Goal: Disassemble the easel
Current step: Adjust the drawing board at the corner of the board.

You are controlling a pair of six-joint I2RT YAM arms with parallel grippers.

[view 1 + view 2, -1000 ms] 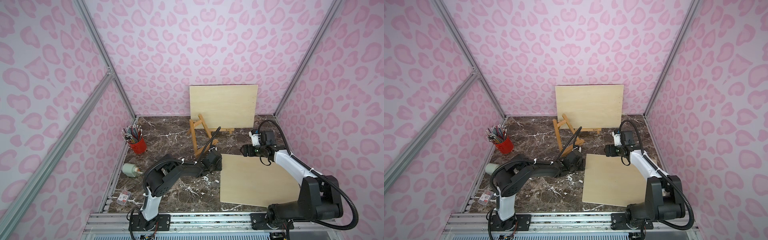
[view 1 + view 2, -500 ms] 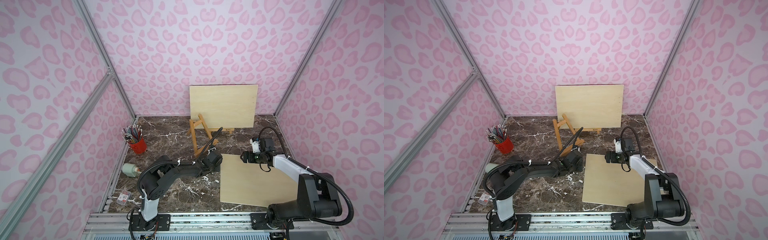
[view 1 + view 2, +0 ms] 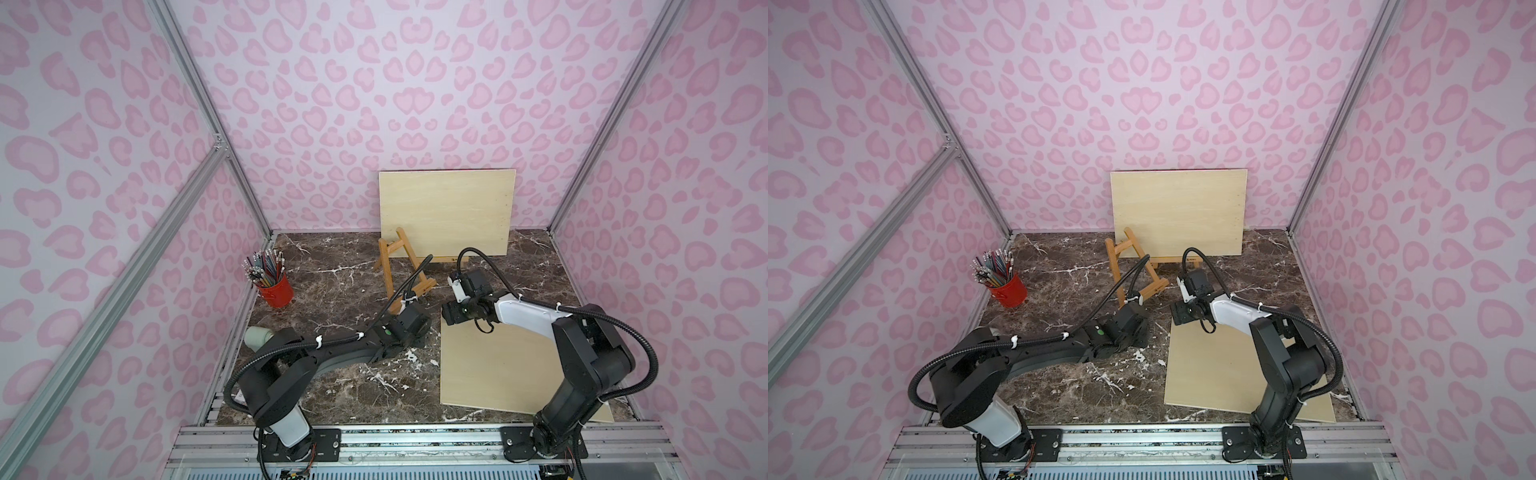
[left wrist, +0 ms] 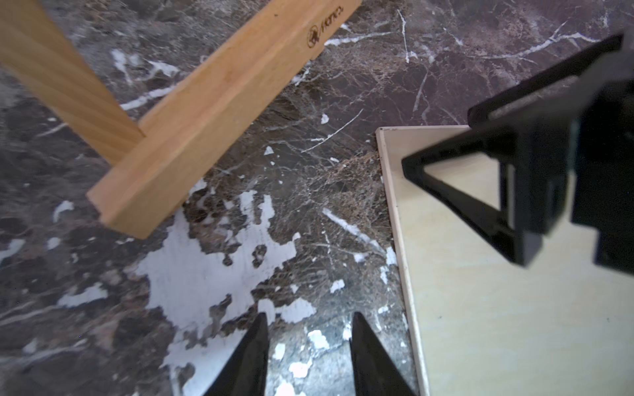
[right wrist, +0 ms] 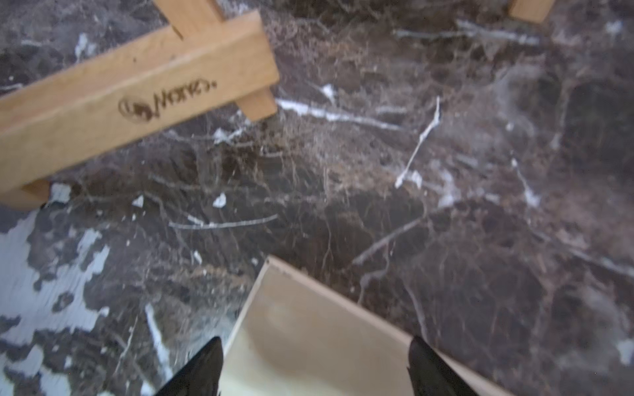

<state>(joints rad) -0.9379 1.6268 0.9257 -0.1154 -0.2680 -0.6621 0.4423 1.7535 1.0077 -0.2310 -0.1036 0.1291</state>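
Left fingers [image 4: 254,360] parted a little, nothing between them, tips low over bare marble-patterned surface [image 4: 212,274]. Ahead and well to the left of those tips, not touching: the near end of the easel's ledge bar [image 4: 219,113]. Long axis of the bar slanting away across the line of approach, stamped logo at its far end, one easel leg joined to it. Right fingers [image 5: 202,370] spread wide, also empty, hanging over a corner of the flat board [image 5: 308,343], with the logo end of the same ledge bar beyond them. By judgement, left arm nearer the bar's plain end, right arm nearer its logo end. A grasp would probably need fingers turned square across the bar, not along it. Further out, in both top views, the wooden tabletop easel [image 3: 395,257] standing toward the back of the surface, turned at an angle, between the two arms and the back wall. Behind it, the upright board [image 3: 446,212] against the wall, a short wooden piece [image 3: 451,259] under its lower edge; link to the easel impossible to tell. Count: one easel, two boards (one flat, one upright), two arms, one red cup of pencils [image 3: 276,286] at the left side, one pale green cylinder [image 3: 257,336] near the left arm.
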